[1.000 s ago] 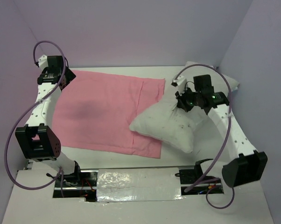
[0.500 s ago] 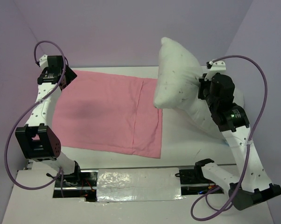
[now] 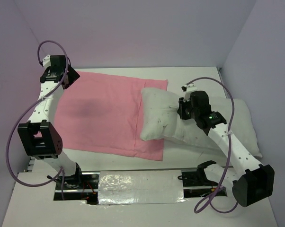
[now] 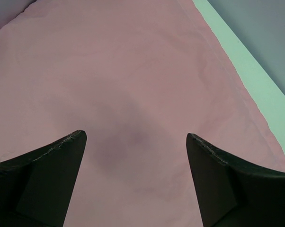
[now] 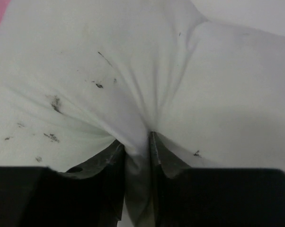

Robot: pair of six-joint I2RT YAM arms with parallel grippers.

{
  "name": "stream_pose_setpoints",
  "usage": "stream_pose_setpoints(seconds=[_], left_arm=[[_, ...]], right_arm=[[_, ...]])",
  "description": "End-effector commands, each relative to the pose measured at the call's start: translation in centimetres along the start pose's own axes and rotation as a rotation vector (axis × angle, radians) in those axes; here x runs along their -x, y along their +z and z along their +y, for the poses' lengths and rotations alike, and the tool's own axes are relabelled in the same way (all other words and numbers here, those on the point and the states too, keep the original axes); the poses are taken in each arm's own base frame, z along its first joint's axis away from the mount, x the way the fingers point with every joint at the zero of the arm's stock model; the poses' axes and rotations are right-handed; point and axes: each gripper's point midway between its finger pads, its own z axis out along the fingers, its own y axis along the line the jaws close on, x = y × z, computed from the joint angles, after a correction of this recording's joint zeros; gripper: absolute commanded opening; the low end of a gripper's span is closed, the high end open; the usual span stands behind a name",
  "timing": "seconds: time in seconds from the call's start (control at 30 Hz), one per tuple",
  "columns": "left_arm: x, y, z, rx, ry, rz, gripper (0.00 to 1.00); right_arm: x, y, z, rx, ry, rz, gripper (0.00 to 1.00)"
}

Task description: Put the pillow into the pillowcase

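Bottom of the top view: both arm bases sit on either side of a silver taped strip [image 3: 138, 187] at the near table edge.

Right gripper [image 3: 182, 111], right of center: clamped on the pillow [image 3: 156, 118]. In the right wrist view a bunched fold of the white pillow [image 5: 85, 71] fabric is pinched in the narrow gap of the right gripper [image 5: 137, 137], with creases fanning out from the pinch. Dark specks are scattered over the cloth.

The pillow lies flat across the right half of the frame, long axis left to right. Its right end reaches toward the right wall. Its left end overlaps the right edge of the pillowcase [image 3: 100, 113]. It lies on top of the case, not inside it.

The pillowcase is spread flat over center-left, plain pink side showing. There is a seam or fold line near its right end, and its near right corner is exposed below the pillow.

Left gripper [image 3: 62, 78], upper left, at the far left corner of the case: jaws wide apart, holding nothing. In the left wrist view the left gripper [image 4: 135, 137] is above the pillowcase [image 4: 133, 85], and both dark fingers [image 4: 48, 170] look clear of the fabric. A strip of bare table [image 4: 246, 71] runs along the upper right.

Beyond that is a band of bare table [image 3: 190, 78], then the purple back wall [image 3: 133, 33].
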Motion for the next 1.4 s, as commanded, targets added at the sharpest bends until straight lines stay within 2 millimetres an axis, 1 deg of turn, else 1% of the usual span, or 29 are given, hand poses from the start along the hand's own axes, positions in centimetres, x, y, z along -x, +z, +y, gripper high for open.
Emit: stream_pose_setpoints(seconds=[0.0,0.03,0.07,0.1,0.13,0.17,0.2,0.23,0.27,0.3,0.33,0.4,0.43,0.5,0.53,0.57,0.6,0.63,0.67,0.7,0.73,0.8,0.9,1.07,1.17,1.2,1.27,1.3,1.37], left_arm=[[1.4,-0.2,-1.2,-0.045,0.006,-0.023,0.99],[1.3,-0.1,-1.5,-0.06,0.021,-0.014,0.99],[1.5,-0.3,-1.8,-0.07,0.022,-0.011,0.99],[1.5,0.0,-2.0,-0.069,0.023,-0.004,0.99],[1.5,-0.1,-2.6,-0.099,0.033,0.008,0.99],[1.8,-0.3,-3.2,-0.118,0.033,0.007,0.99],[1.8,-0.3,-3.5,-0.133,0.037,0.013,0.99],[1.7,-0.5,-4.0,-0.163,0.049,0.021,0.99],[1.7,-0.6,-4.1,-0.172,0.054,0.023,0.99],[1.8,-0.8,-4.3,-0.186,0.058,0.019,0.99],[1.6,-0.9,-4.5,-0.196,0.067,0.024,0.99],[1.6,-0.8,-4.4,-0.198,0.067,0.021,0.99],[1.4,-0.8,-4.5,-0.204,0.072,0.028,0.99],[1.2,-0.7,-4.6,-0.205,0.085,0.036,0.99],[1.2,-0.7,-4.5,-0.203,0.089,0.04,0.99],[1.2,-0.7,-4.3,-0.196,0.092,0.039,0.99],[1.2,-0.7,-4.2,-0.195,0.096,0.036,0.99],[1.1,-0.7,-4.2,-0.194,0.098,0.037,0.99],[1.2,-0.8,-4.2,-0.195,0.097,0.034,0.99],[1.2,-0.9,-4.4,-0.205,0.097,0.037,0.99],[1.3,-1.0,-4.6,-0.219,0.095,0.035,0.99],[1.1,-1.2,-5.0,-0.244,0.085,0.042,0.99],[0.8,-1.3,-5.2,-0.255,0.082,0.056,0.99],[0.8,-1.9,-4.5,-0.231,0.081,0.057,0.99],[0.8,-2.5,-4.2,-0.228,0.08,0.052,0.99],[0.9,-2.7,-4.1,-0.23,0.079,0.049,0.99],[0.9,-3.0,-3.8,-0.226,0.074,0.043,0.99],[0.6,-2.9,-3.6,-0.222,0.073,0.046,0.99],[0.5,-3.2,-3.5,-0.226,0.07,0.047,0.99]], right_arm=[[2.6,0.4,1.4,0.062,0.046,-0.103,0.34],[3.2,0.3,2.1,0.088,0.04,-0.114,0.48],[3.8,0.1,2.5,0.1,0.037,-0.122,0.53],[4.1,0.1,3.5,0.13,0.021,-0.12,0.56],[4.6,-0.3,4.3,0.154,0.001,-0.121,0.59],[6.6,-1.2,5.0,0.173,-0.013,-0.159,0.65],[7.1,-1.5,5.9,0.196,-0.034,-0.16,0.69],[7.7,-1.9,6.3,0.195,-0.031,-0.158,0.73],[9.9,-3.1,6.7,0.196,-0.019,-0.196,0.82],[10.7,-3.3,7.0,0.196,-0.007,-0.192,0.89],[11.7,-3.5,7.6,0.159,0.004,-0.164,0.96],[12.3,-3.0,8.0,0.088,0.025,-0.122,0.99],[12.4,-2.0,8.3,0.017,0.016,-0.076,1.0],[12.0,-0.9,9.0,-0.029,0.019,-0.014,1.0],[12.2,-1.1,10.0,-0.039,-0.002,0.011,1.0],[11.3,0.7,10.2,-0.083,-0.027,0.055,1.0],[10.9,1.1,10.6,-0.097,-0.032,0.077,1.0],[11.5,1.3,11.5,-0.09,-0.036,0.067,1.0],[11.1,2.2,12.1,-0.081,-0.044,0.086,1.0],[11.2,2.4,12.6,-0.073,-0.036,0.081,1.0],[11.8,2.6,13.0,-0.063,-0.029,0.056,1.0],[12.9,2.5,13.3,-0.049,-0.006,-0.001,1.0],[14.4,1.5,12.8,-0.052,0.038,-0.097,1.0],[15.4,0.5,12.3,-0.035,0.094,-0.181,1.0],[16.1,0.0,11.4,-0.046,0.132,-0.215,1.0],[16.1,0.2,11.1,-0.051,0.136,-0.217,1.0],[16.4,-0.2,11.2,-0.025,0.15,-0.23,1.0],[16.7,-0.2,10.8,-0.024,0.165,-0.237,1.0],[16.8,-0.6,11.2,0.017,0.185,-0.241,1.0]])
